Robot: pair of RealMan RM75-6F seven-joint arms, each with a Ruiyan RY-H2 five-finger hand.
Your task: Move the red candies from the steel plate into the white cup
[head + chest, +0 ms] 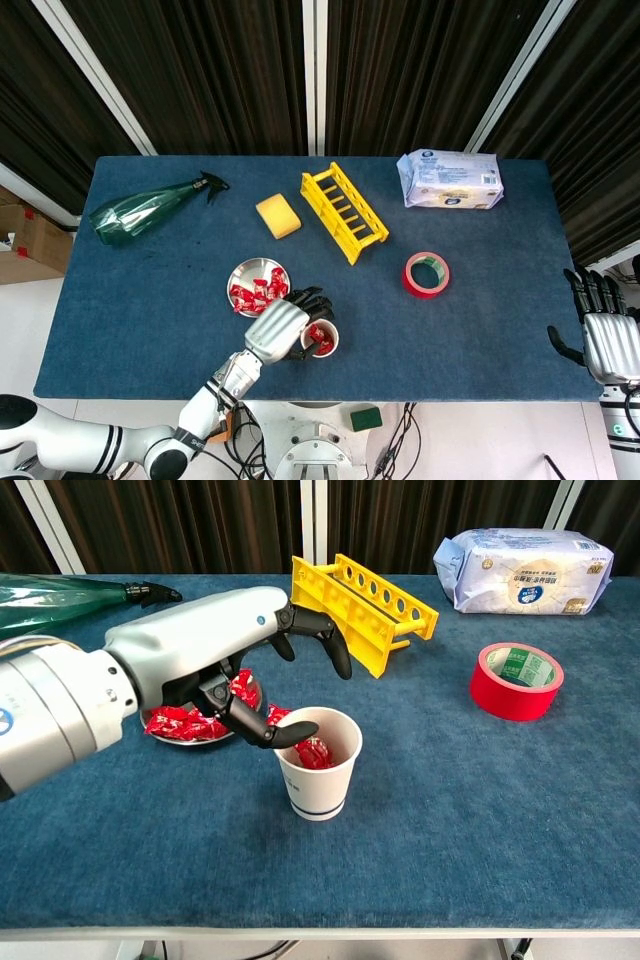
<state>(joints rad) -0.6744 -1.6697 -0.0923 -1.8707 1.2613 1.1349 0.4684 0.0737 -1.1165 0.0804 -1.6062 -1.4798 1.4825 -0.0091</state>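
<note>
over the white cup (318, 765) the left hand (262, 670) is held with fingers spread and thumb reaching across the rim; nothing is seen pinched between them. red candies (314, 751) are seen inside the cup, more red candies (188, 721) are heaped on the steel plate (246, 273) just beside it, and one candy lies on the blue cloth between plate and cup. the candies are judged light, small and crinkly in glossy wrappers, likely slippery, so a pinch across the wrapped body or a twisted end is advised. the paper cup is judged light and easily tipped. the right hand (606, 340) is kept at the table's right edge, empty, fingers extended. a yellow rack (360, 610) and red tape roll (516, 680) lie beyond.
</note>
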